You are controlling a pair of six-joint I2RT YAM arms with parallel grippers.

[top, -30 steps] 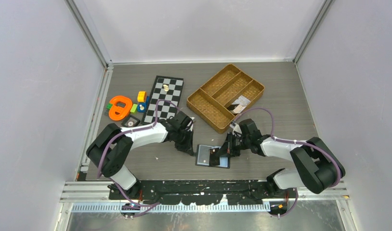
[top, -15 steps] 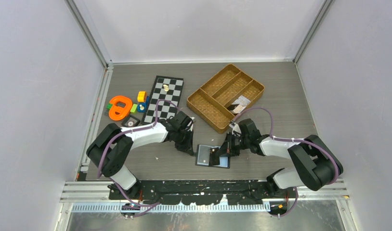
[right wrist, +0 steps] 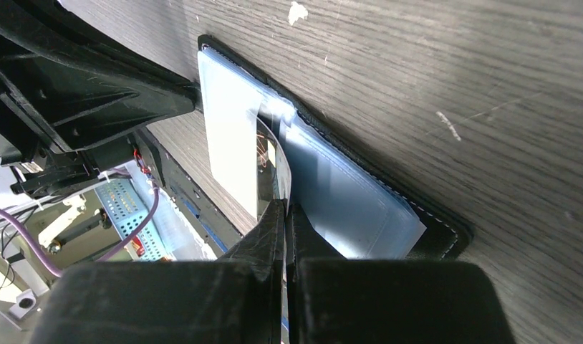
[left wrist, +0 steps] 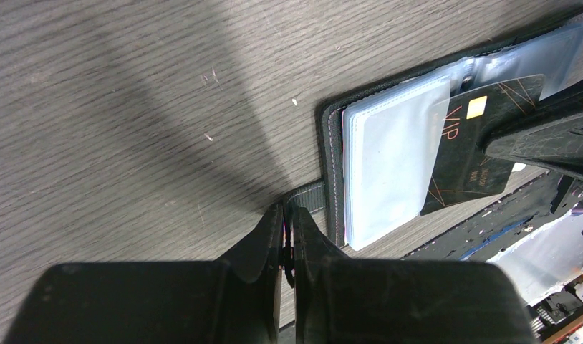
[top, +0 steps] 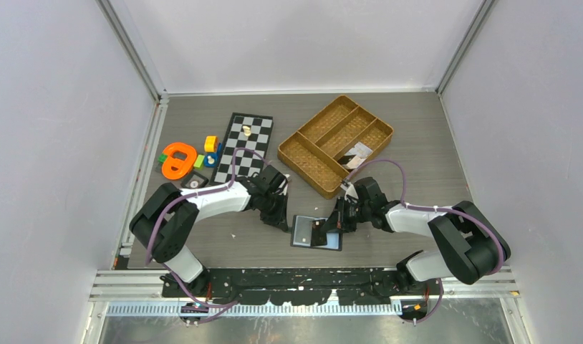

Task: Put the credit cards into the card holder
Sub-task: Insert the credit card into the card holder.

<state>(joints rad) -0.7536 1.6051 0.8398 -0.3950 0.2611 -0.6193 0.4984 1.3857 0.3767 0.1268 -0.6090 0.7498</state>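
One card (left wrist: 482, 143), (apparently) between right fingers (right wrist: 263, 247)

Bright, even light; a soft shadow crosses the table (left wrist: 95, 57), glare whitens the card holder (right wrist: 331, 186).

Top external view: mounted high behind the arm bases, looking down across the whole table (top: 417, 129). Wrist views: very close, sighting along left tool (left wrist: 285, 209) and right tool (right wrist: 283, 206). All share the card holder (top: 316, 233).
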